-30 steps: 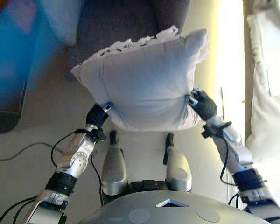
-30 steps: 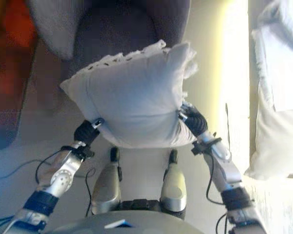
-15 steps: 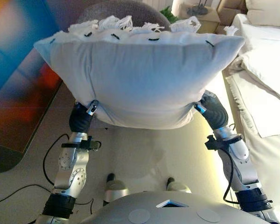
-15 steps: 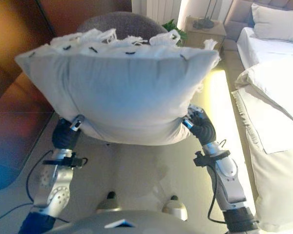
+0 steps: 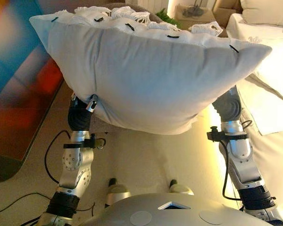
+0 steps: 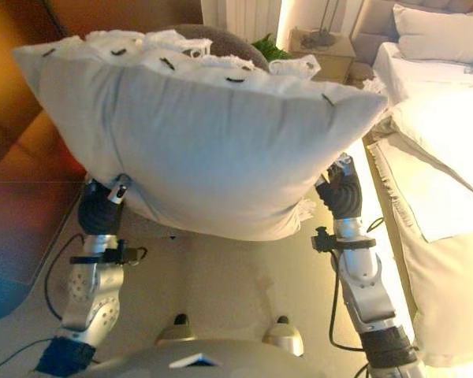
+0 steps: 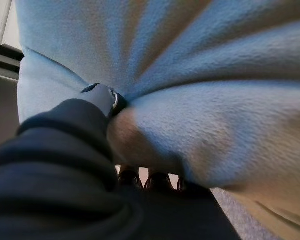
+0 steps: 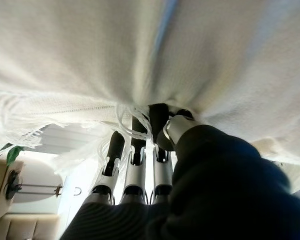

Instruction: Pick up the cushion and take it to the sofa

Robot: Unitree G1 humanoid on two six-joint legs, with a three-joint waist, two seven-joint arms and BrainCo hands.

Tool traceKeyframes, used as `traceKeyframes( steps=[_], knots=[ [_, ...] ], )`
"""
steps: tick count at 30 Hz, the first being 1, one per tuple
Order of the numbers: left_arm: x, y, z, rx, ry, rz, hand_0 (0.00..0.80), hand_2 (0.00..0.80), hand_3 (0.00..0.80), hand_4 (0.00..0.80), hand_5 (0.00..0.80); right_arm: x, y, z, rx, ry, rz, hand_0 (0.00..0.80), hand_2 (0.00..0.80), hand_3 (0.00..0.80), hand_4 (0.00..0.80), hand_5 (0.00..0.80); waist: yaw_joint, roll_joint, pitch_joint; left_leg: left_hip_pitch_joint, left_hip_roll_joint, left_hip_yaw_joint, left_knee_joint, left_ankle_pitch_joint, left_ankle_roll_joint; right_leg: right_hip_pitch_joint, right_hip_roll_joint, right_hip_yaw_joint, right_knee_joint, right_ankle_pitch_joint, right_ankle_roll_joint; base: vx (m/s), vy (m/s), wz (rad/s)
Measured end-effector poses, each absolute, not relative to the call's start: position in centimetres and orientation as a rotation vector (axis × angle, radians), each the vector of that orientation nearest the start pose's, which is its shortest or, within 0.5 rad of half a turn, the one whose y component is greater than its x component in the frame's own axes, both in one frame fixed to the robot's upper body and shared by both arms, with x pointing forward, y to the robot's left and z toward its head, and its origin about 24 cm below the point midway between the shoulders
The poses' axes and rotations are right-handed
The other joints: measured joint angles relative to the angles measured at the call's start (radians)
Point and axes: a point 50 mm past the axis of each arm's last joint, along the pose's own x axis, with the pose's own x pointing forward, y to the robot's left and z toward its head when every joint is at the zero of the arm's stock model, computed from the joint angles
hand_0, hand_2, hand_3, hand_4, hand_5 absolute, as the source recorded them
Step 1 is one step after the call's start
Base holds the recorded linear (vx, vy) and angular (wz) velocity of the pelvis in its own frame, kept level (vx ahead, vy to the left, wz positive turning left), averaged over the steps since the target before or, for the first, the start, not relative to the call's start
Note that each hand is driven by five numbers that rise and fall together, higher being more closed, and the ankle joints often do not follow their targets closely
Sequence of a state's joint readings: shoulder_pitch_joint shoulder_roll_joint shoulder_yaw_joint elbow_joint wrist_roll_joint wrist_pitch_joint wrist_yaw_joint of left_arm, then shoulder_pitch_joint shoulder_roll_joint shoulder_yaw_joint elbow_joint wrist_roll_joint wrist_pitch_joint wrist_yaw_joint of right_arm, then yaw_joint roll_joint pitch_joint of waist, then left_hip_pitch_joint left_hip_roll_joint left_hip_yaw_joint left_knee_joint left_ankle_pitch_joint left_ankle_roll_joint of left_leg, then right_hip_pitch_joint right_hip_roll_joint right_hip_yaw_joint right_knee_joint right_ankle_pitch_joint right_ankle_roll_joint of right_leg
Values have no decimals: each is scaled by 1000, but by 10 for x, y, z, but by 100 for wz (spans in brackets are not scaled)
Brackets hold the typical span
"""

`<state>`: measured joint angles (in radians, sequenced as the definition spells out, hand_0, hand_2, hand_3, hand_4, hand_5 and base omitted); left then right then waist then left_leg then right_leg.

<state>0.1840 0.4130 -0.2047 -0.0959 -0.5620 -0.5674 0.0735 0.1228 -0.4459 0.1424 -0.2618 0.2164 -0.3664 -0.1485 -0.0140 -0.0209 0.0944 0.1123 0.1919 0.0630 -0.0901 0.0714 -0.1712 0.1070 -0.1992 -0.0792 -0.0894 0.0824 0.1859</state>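
A big white cushion (image 5: 151,75) with a fringed, tasselled far edge is held up in front of me between both hands. My left hand (image 5: 80,115) grips its lower left edge, with the thumb (image 7: 102,97) pressed into the cloth. My right hand (image 6: 343,193) grips its lower right edge, with fingers (image 8: 135,150) curled under the fringe. The cushion (image 6: 197,134) hides most of what lies ahead. A grey rounded seat back (image 6: 221,39) shows just above the cushion.
A white bed with pillows (image 6: 445,142) runs along the right. A bedside table with a lamp (image 6: 323,39) and a green plant (image 6: 268,47) stand at the back. A dark glossy panel (image 5: 19,94) is on the left. Pale floor (image 5: 146,160) lies below.
The cushion has risen and come closer, with its right end swung further to the right. The view has tilted up from the floor towards the room.
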Motion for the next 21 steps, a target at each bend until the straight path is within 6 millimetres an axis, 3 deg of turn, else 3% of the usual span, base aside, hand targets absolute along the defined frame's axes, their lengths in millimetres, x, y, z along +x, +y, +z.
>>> traceKeyframes(
  steps=[5, 10, 13, 14, 15, 16, 17, 18, 19, 20, 21],
  knots=[
    [206, 196, 73, -235, -372, -26, 800, 800, 800, 800, 800, 217, -180, 110, -126, -448, 103, 800, 800, 800, 800, 800, 2, 11, 7, 5, 34, 17, 2, 1, 1, -6, 36, 15, -3, 4, -16, -53, -338, -12],
    [206, 196, 71, -249, -367, -9, 800, 800, 800, 800, 800, 222, -184, 112, -187, -436, 141, 800, 800, 800, 800, 800, 8, 9, 27, -31, 109, 43, 81, 6, 24, -34, 113, 19, 38, -20, -65, -89, -389, -6],
    [208, 195, 70, -257, -360, -9, 800, 800, 800, 800, 800, 223, -185, 112, -190, -436, 135, 800, 800, 800, 800, 800, 9, -31, 73, -116, 120, 61, 230, 51, 119, -59, 122, 12, 95, -47, -103, 6, -204, 3],
    [207, 193, 68, -262, -351, -14, 800, 800, 800, 800, 800, 223, -185, 111, -189, -431, 129, 800, 800, 800, 800, 800, 12, -54, 87, -138, 91, 46, 273, 58, 129, -59, 102, 17, 91, -43, -113, 40, -27, -4],
    [206, 190, 66, -268, -343, -20, 800, 800, 800, 800, 800, 223, -187, 111, -193, -430, 124, 800, 800, 800, 800, 800, 12, -61, 94, -145, 44, 33, 304, 37, 111, -59, 84, 18, 90, -41, -115, 32, -6, -4],
    [206, 188, 66, -267, -342, -29, 800, 800, 800, 800, 800, 223, -187, 112, -195, -437, 121, 800, 800, 800, 800, 800, 13, -61, 105, -159, -38, 9, 322, -28, 82, -65, 62, 27, 94, -38, -113, 40, -6, -8],
    [206, 186, 66, -267, -345, -34, 800, 800, 800, 800, 800, 223, -189, 115, -201, -457, 117, 800, 800, 800, 800, 800, 2, -44, 108, -158, -103, 9, 317, -85, 99, -85, 56, 36, 94, -37, -111, 115, 16, -20],
    [207, 184, 68, -281, -355, -33, 800, 800, 800, 800, 800, 223, -189, 119, -216, -477, 124, 800, 800, 800, 800, 800, 6, 19, 112, -160, -131, 9, 272, -149, 127, -102, 92, 34, 116, -32, -103, 197, 32, -58],
    [210, 186, 71, -275, -374, -19, 800, 800, 800, 800, 800, 226, -184, 117, -185, -484, 111, 800, 800, 800, 800, 800, 30, 16, 132, -167, -122, 18, 274, -142, 123, -187, 104, 39, 321, -120, -101, 259, 40, -48],
    [211, 188, 73, -277, -380, 3, 800, 800, 800, 800, 800, 225, -178, 114, -175, -473, 123, 800, 800, 800, 800, 800, 31, 9, 139, -178, -117, 16, 285, -137, 113, -218, 129, 27, 473, -225, -122, 321, 66, -22],
    [212, 190, 75, -275, -388, 21, 800, 800, 800, 800, 800, 225, -175, 112, -171, -469, 131, 800, 800, 800, 800, 800, 34, -19, 149, -179, -135, 7, 312, -131, 105, -180, 131, 18, 448, -294, -168, 389, 84, 26]
  ],
)
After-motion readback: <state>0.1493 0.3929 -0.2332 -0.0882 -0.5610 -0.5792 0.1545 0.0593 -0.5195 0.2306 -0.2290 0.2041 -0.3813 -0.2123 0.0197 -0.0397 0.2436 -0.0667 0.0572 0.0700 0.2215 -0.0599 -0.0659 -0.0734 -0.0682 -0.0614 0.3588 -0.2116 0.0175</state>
